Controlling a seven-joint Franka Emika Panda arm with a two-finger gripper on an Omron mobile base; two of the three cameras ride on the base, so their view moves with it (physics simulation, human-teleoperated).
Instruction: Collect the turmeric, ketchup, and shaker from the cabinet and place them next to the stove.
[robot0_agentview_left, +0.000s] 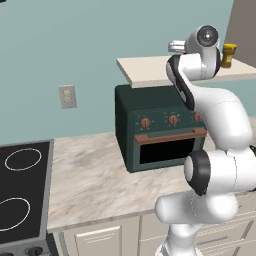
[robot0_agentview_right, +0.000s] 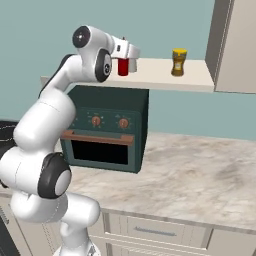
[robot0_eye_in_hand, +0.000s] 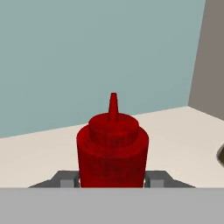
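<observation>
Marble-patterned counter (robot0_agentview_right: 200, 175) spreads widest of all, running under the cabinet (robot0_agentview_right: 165, 75), whose pale cream shelf board hangs above it with the taupe door (robot0_agentview_right: 235, 45) at its right end. Off to the left of that shelf, and lower, the black stove (robot0_agentview_left: 22, 190) sits flush in the counter, its white burner rings plain in the left base view. Directly beneath the shelf stands the dark green toaster oven (robot0_agentview_right: 107, 132) with copper knobs and a copper handle. On the wall to the left of the shelf, below its level, is a cream outlet plate (robot0_agentview_left: 67, 96).

My arm reaches up to the shelf's left part, and my gripper (robot0_agentview_right: 124, 64) is clenched on the ketchup (robot0_eye_in_hand: 113, 148), a finger pressed to each side of the red bottle's body. The bottle stands upright at the shelf, nozzle pointing up; I cannot tell whether its base touches the board.

Further right along the same shelf, well apart from the ketchup and nearer the door, the turmeric (robot0_agentview_right: 179, 62) stands upright with its yellow lid on.
</observation>
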